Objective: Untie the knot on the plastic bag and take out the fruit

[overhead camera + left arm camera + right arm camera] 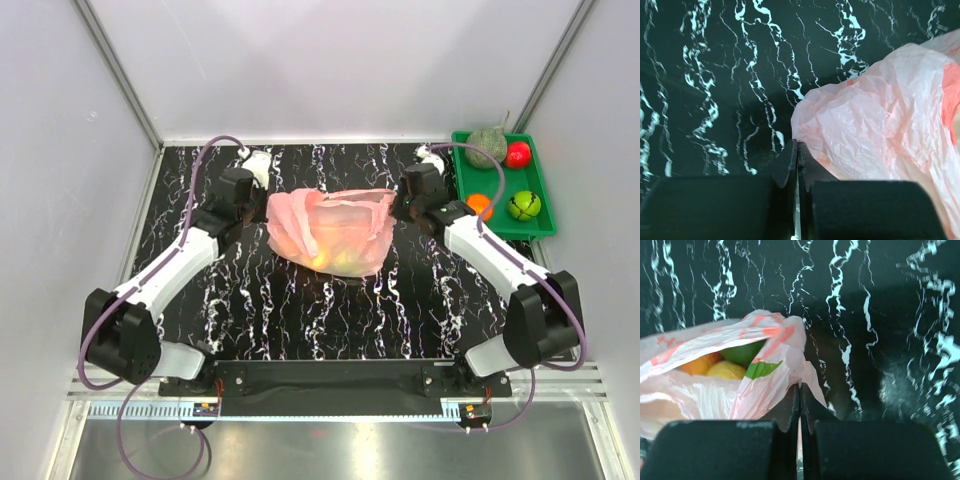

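left hand (797,146), right hand (800,388) pinch plastic bag (330,230) edges; near table (330,320) bare

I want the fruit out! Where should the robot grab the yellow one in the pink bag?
Probably the yellow fruit is best gripped across its round sides, reaching in through the plastic bag's open mouth on the right arm's side. It sits just inside that opening, beside an orange fruit and a green fruit, so only loose plastic is in the way.
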`<action>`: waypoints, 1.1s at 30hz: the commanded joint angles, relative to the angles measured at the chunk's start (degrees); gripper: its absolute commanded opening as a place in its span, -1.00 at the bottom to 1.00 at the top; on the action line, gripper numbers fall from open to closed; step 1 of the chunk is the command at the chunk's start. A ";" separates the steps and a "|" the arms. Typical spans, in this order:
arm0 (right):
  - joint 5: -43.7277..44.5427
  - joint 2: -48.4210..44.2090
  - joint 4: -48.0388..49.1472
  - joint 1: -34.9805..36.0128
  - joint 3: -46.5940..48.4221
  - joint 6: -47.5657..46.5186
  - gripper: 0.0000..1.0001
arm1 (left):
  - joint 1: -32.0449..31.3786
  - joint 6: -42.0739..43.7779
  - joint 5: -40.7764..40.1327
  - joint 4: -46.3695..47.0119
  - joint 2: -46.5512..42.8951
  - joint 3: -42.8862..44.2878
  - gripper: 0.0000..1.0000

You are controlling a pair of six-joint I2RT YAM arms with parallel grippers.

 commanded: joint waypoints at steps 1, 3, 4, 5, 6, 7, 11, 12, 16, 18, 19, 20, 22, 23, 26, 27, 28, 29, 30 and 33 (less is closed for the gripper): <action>2.14 -2.64 -0.12 -1.95 -2.57 15.19 -1.00 | 1.14 -8.44 -1.79 2.27 -3.85 -1.62 -1.00; -9.40 -3.78 4.16 -4.67 -4.67 12.95 -0.87 | 3.15 -12.13 2.13 2.97 -5.60 -2.94 -1.00; -9.47 -3.78 4.19 -4.68 -4.68 12.92 -0.80 | 3.16 -12.15 2.17 2.97 -5.62 -2.95 -1.00; -14.43 -3.87 4.36 -4.77 -4.34 11.44 -0.69 | 3.25 -12.50 3.21 2.54 -6.57 -2.69 -0.90; -16.05 -4.30 4.28 -4.86 -4.16 8.38 -0.51 | 3.17 -12.93 4.53 1.93 -7.37 -2.16 -0.46; -16.68 -4.74 3.58 -4.86 -4.07 7.65 -0.33 | 3.25 -13.29 6.72 1.83 -8.16 -1.90 -0.25; -16.60 -9.22 -0.11 -4.86 -4.77 3.79 0.51 | 3.17 -15.92 12.01 2.53 -14.31 -1.63 0.98; -16.25 -11.49 -0.90 -4.86 -4.68 1.86 0.55 | 3.16 -16.36 12.80 2.97 -16.49 -1.45 0.98; -11.77 -17.04 -5.12 -4.86 -3.81 -1.58 0.65 | 2.90 -18.47 17.36 2.45 -19.32 0.47 0.98; -7.38 -19.42 -8.20 -4.86 -2.14 -2.98 0.66 | 2.47 -19.70 18.42 0.53 -19.68 1.18 0.98; -6.15 -20.03 -8.81 -4.86 -0.74 -3.68 0.66 | 2.37 -20.49 19.47 -0.44 -19.77 1.79 0.98; -6.31 -20.91 -9.52 -4.86 0.05 -5.26 0.66 | 1.94 -22.41 20.09 -1.15 -19.85 1.80 0.98; -9.45 -20.83 -9.79 -4.86 1.81 -7.55 0.65 | 0.71 -24.70 21.59 -2.47 -20.20 1.28 0.98; -12.35 -19.87 -10.22 -4.77 4.00 -8.78 0.65 | -0.25 -27.06 21.42 -2.74 -20.47 -0.29 0.98; -16.33 -16.89 -12.42 -4.25 8.84 -12.47 0.63 | -10.67 -29.01 15.65 -4.75 -20.82 -2.76 0.98; -16.59 -16.27 -12.60 -3.89 9.72 -12.83 0.63 | -12.90 -29.11 10.66 -5.37 -20.82 -3.38 0.98; -17.29 -15.48 -12.69 -3.72 11.04 -13.18 0.63 | -14.92 -30.33 8.17 -5.64 -20.04 -3.82 0.98; -17.12 -15.04 -12.77 -3.54 11.48 -13.27 0.63 | -16.59 -31.65 4.84 -6.51 -19.51 -4.00 0.98; -16.77 -14.94 -12.86 -3.10 11.92 -13.10 0.63 | -18.87 -33.05 -0.41 -8.08 -18.89 -3.91 0.98; -15.72 -14.86 -13.21 -1.96 12.28 -12.92 0.63 | -22.23 -40.17 -10.70 -10.90 -15.99 -3.39 0.97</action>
